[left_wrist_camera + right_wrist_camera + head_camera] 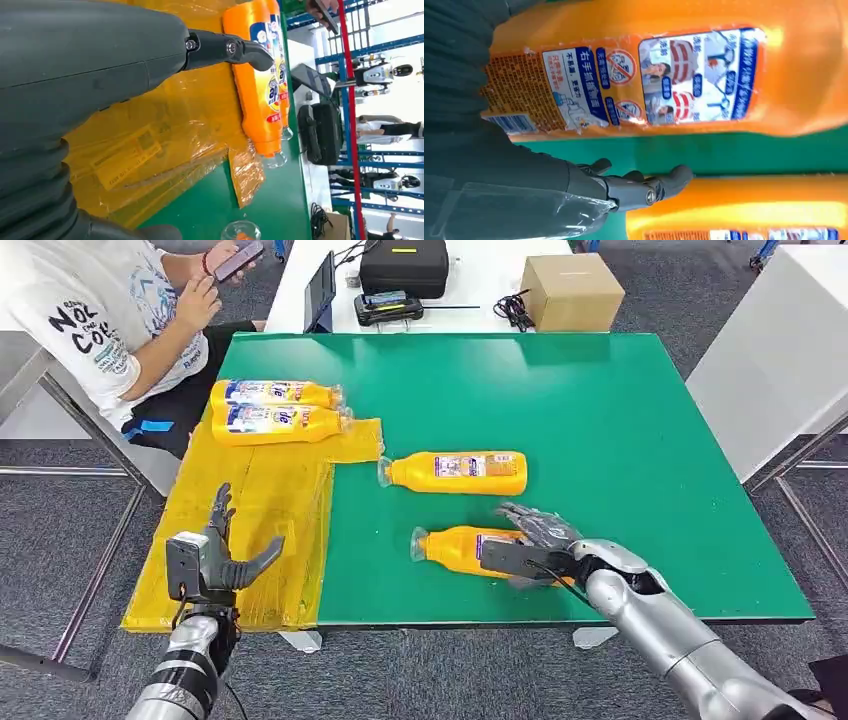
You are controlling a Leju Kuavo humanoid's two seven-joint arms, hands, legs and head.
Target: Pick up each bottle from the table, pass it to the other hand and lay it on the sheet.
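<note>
at far left, beside the table, a seated person [110, 330] bent over a phone [238, 259]. on the yellow sheet [255, 505], two orange bottles [275, 410] side by side at its far end, touching, caps pointing right. lower on the sheet, left hand [215, 555] raised upright over the plastic, fingers spread, thumb out, grasping nothing. on the green table [600, 420], a third orange bottle [455, 472] lying flat just right of the sheet, clear cap toward it. nearer the front edge, a fourth orange bottle [455, 548] also on its side, cap leftward. over its base end, right hand [530, 545] lowered palm-down, fingers extended along the bottle's far side; whether actually clamped on it or merely touching, cannot tell. behind the table, a black case [404, 265] and a cardboard box [572, 290] on a white desk.
</note>
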